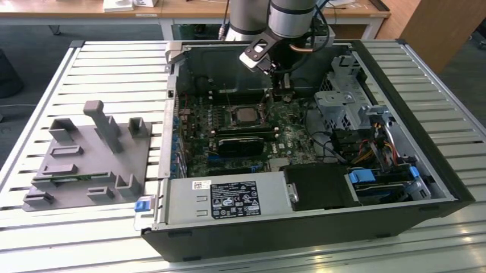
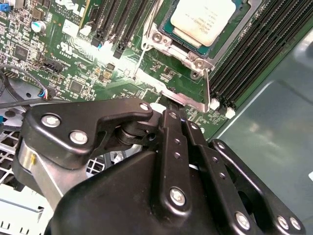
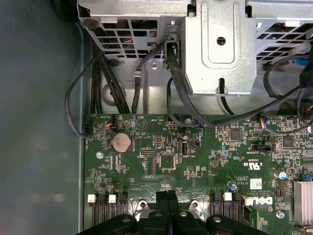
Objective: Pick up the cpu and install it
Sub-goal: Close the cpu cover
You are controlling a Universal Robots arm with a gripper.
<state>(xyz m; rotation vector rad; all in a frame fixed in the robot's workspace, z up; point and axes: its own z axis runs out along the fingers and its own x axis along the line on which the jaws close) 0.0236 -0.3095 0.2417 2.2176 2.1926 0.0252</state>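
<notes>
So, on the exterior view's left a grey tray [image 1: 91, 165] w/ upright fixtures sits on the slatted table [image 1: 99, 62]. A thin green memory stick [image 1: 72, 180] lies along the tray's near part.

Next to the right is the open PC case [image 1: 304, 239], on its side, w/ the green motherboard [image 1: 197, 136] facing up. A labelled silver power supply [image 1: 227, 199] fills the case's near-left corner.

The cpu [image 1: 244, 115] is approx. mid-board, lying flat inside the metal-framed socket [image 2: 156, 36]. In the second wrist view its silvery top [image 2: 205, 18] faces up, w/ dark memory slots on both sides of the socket.

The pincer [image 1: 277, 77] hangs from the arm [image 1: 292, 17] over the far part of the board, just right of and beyond the cpu. In both wrist views its black fingers [image 2: 171, 147] are pressed together, no gap at the tips [image 3: 167, 196], nothing btwn them. Tips are beside the socket frame's edge [image 2: 178, 120]; can't tell whether they touch the board.

Further right, a metal drive cage [image 1: 342, 102] w/ black cables [image 3: 176, 93] running beneath it.
</notes>
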